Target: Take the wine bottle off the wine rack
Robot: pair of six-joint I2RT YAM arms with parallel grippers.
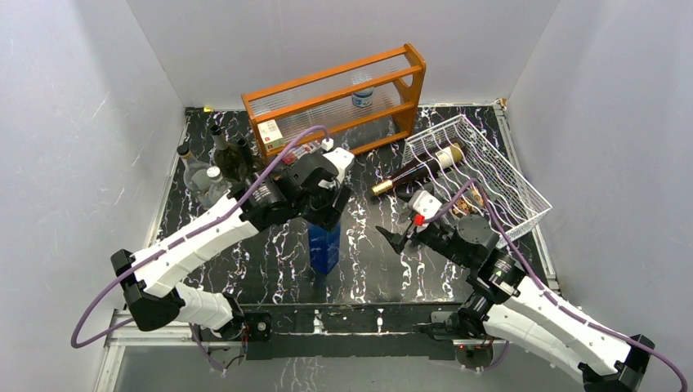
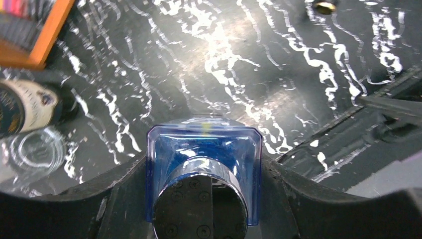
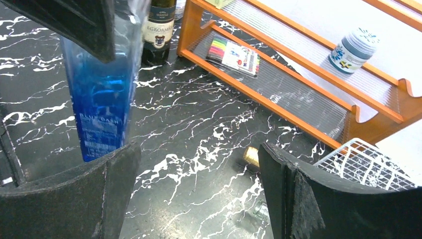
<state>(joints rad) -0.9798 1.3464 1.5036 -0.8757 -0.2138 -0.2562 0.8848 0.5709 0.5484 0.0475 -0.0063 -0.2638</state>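
The white wire rack (image 1: pixel 498 175) sits at the back right, and its corner shows in the right wrist view (image 3: pixel 366 164). A dark wine bottle (image 1: pixel 425 167) with a cream label lies in it, its neck reaching out to the left. Its gold cap (image 3: pixel 249 157) rests near the table. My right gripper (image 1: pixel 398 237) is open and empty just in front of that cap, which shows beside my right finger (image 3: pixel 196 159). My left gripper (image 1: pixel 327 214) is shut on a blue square bottle (image 2: pixel 204 144) held up above mid-table.
An orange wooden shelf (image 1: pixel 335 98) stands at the back, holding a small jar (image 1: pixel 362 96) and a marker pack (image 3: pixel 234 54). Several upright bottles (image 1: pixel 221 159) cluster at the back left. The blue bottle (image 3: pixel 102 99) is left of my right gripper.
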